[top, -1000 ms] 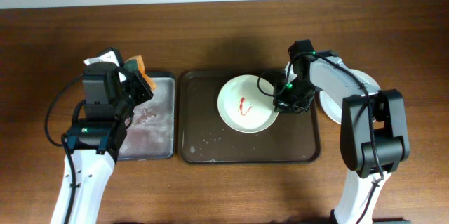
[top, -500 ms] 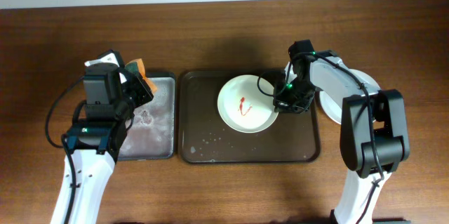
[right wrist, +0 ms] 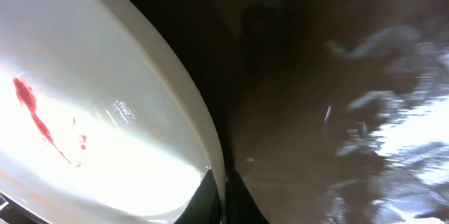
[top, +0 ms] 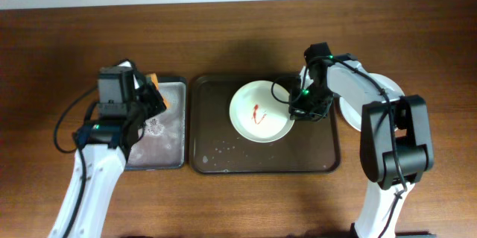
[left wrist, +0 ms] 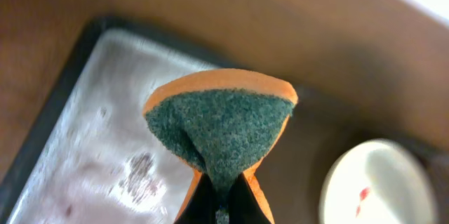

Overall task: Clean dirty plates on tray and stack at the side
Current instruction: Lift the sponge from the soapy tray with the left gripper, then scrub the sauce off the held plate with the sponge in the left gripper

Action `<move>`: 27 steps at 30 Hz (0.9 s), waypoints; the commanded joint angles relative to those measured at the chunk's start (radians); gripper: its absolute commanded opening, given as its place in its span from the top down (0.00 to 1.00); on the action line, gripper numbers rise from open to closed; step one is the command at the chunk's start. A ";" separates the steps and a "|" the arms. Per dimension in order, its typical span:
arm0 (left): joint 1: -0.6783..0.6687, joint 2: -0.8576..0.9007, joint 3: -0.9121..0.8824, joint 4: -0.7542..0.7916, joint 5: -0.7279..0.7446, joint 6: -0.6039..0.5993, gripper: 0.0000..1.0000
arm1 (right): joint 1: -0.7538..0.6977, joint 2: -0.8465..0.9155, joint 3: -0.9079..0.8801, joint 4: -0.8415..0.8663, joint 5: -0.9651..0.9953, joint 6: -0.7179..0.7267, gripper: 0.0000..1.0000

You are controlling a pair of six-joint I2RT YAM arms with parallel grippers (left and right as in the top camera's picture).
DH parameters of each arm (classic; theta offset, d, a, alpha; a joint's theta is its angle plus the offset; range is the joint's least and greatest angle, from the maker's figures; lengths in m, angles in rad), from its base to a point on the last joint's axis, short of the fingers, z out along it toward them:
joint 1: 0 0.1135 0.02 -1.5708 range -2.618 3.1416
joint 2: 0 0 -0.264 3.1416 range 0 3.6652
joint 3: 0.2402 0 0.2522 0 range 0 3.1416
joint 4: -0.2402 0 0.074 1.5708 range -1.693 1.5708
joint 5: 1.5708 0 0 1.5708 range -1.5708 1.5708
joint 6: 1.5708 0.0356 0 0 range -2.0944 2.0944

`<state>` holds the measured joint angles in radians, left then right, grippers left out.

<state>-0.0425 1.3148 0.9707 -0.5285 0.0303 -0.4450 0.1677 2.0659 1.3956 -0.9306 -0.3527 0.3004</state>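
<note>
A white plate (top: 259, 111) with a red sauce streak lies on the dark brown tray (top: 223, 156). My right gripper (top: 297, 107) is shut on the plate's right rim; in the right wrist view its fingers (right wrist: 223, 194) pinch the rim of the plate (right wrist: 84, 126). My left gripper (top: 153, 91) is shut on an orange sponge with a green scouring face (left wrist: 221, 122), held above the grey metal tray (top: 160, 145), left of the brown tray. The streaked plate also shows in the left wrist view (left wrist: 375, 189). White plates (top: 376, 111) lie on the table right of the brown tray, partly hidden by my right arm.
The grey metal tray (left wrist: 77, 154) carries wet smears and reddish stains. Water drops lie on the brown tray's floor (top: 223, 148). A white wall edge runs along the far side of the wooden table (top: 223, 36).
My left gripper with the sponge has moved down, over the grey metal tray. The plate has shifted slightly left in my right gripper.
</note>
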 commanded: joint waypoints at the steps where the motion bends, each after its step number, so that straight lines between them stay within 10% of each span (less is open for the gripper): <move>1: 0.003 0.103 0.016 -0.066 0.003 0.084 1.00 | 0.053 0.003 -0.012 -0.004 0.023 -0.034 0.96; 18: -0.040 0.269 0.128 -0.200 0.015 0.373 1.00 | 0.095 0.003 -0.012 -0.004 0.025 -0.061 0.96; 27: -0.254 0.305 0.188 -0.075 0.192 0.143 1.00 | 0.128 0.003 -0.012 -0.002 0.025 -0.061 0.95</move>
<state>-0.2337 1.5867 1.1393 -0.6327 0.1558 -0.1444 0.2836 2.0659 1.3956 -0.9310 -0.3523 0.2508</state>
